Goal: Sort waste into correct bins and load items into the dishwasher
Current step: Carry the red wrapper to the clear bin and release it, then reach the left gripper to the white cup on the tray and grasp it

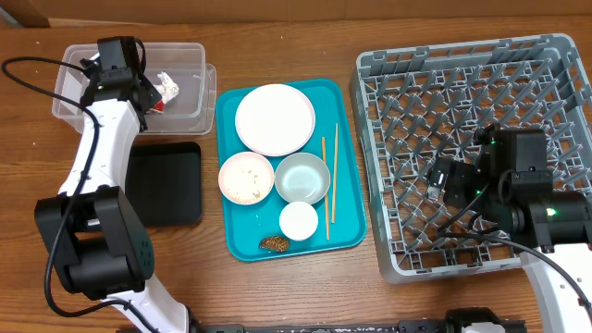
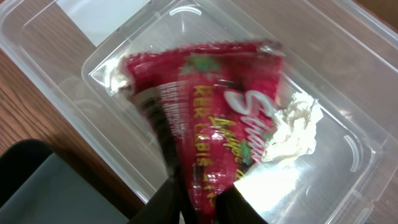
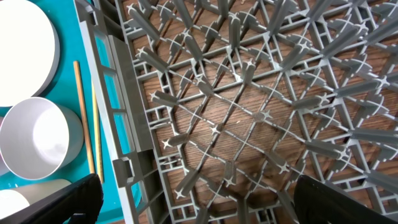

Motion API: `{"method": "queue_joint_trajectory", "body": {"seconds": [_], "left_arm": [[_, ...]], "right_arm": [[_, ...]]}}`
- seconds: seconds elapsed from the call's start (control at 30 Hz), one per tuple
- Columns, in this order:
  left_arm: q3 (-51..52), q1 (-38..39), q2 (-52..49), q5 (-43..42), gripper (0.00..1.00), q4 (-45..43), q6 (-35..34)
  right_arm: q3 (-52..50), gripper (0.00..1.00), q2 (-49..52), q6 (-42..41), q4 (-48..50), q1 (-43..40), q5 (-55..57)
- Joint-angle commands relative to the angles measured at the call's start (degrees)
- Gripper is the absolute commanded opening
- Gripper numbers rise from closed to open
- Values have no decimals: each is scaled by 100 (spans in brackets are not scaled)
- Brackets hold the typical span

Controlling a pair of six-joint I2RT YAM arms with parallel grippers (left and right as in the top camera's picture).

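My left gripper (image 2: 200,202) is opening to let go of the red-and-white snack wrapper (image 2: 211,106) over the clear plastic tub (image 1: 190,55). The crumpled white tissue (image 2: 298,127) lies in the tub under it; from overhead the left gripper (image 1: 153,100) is at the tub's near left. My right gripper (image 3: 196,199) is open and empty above the grey dish rack (image 1: 564,51). On the teal tray (image 1: 347,222) sit the white plate (image 1: 275,118), a bowl with rice scraps (image 1: 246,178), a pale grey bowl (image 1: 302,178), the small cup (image 1: 299,220), two chopsticks (image 1: 329,185) and the brown food lump (image 1: 274,243).
The shallow black tray (image 1: 166,182) lies in front of the tub, beside the teal tray's left edge. The left arm's base stands at the front left. Bare wooden table shows between the teal tray and the rack.
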State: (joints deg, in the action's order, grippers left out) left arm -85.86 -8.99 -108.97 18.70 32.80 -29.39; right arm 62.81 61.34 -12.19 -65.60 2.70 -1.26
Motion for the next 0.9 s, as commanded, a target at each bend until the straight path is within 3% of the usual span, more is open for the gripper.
{"method": "queue_joint_trajectory", "body": {"seconds": [0.0, 0.07, 0.17, 0.27, 0.53, 0.87], "left_arm": [[-35, -2, -46, 74, 24, 63, 118], [-35, -2, -46, 74, 30, 105, 188], [-35, -2, -46, 74, 53, 146, 372], [-35, 2, -46, 76, 63, 144, 533], [-37, 4, 59, -28, 66, 208, 721], [-90, 369, 1165, -2092, 67, 352, 1211]], "right_arm": [[133, 100, -39, -7, 0, -20, -15], [133, 100, -39, -7, -22, -20, -15], [133, 100, -39, -7, -22, -20, -15], [133, 100, -39, -7, -13, -20, -15], [133, 100, -39, -7, -13, -20, -15], [133, 100, -39, -7, 122, -20, -15]]}}
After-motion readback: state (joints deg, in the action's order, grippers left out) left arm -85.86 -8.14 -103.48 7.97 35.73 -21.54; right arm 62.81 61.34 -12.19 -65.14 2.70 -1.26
